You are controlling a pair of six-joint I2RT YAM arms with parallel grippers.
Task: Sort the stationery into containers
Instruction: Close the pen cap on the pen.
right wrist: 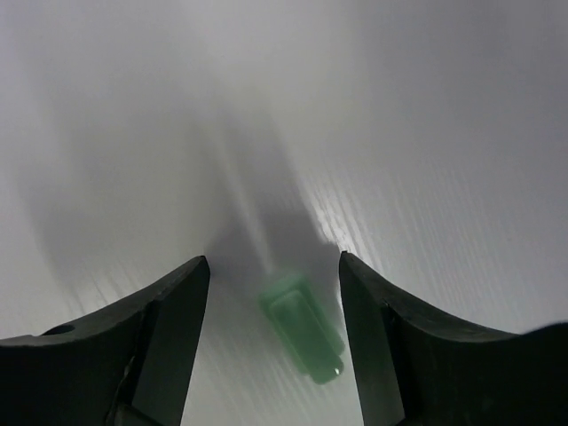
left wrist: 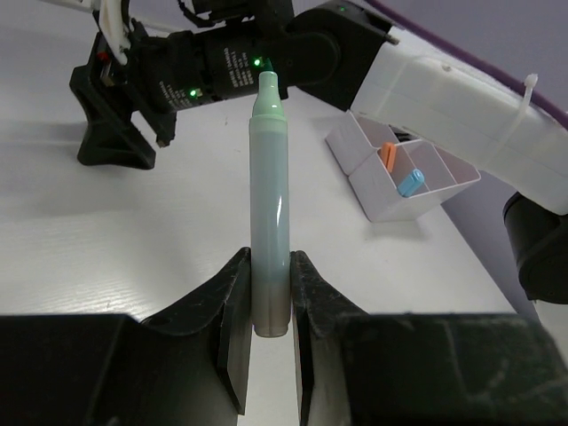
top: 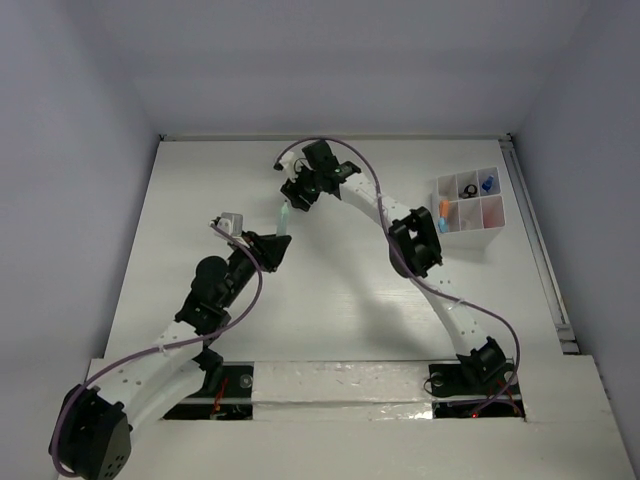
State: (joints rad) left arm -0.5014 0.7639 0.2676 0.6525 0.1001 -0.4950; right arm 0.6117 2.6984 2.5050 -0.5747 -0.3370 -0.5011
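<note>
My left gripper is shut on the grey lower end of a mint pen, which it holds above the table with the bare tip pointing away. In the top view the mint pen spans from my left gripper to my right gripper near the table's middle. My right gripper is open, and the pen's green cap sits between its fingers with a gap on both sides. The white divided tray stands at the right, holding an orange pen, a blue pen and a blue clip.
The right arm's white link passes to the left of the tray. A small black ring lies in a back compartment. Grey walls enclose the table on three sides, and a rail runs along its right edge.
</note>
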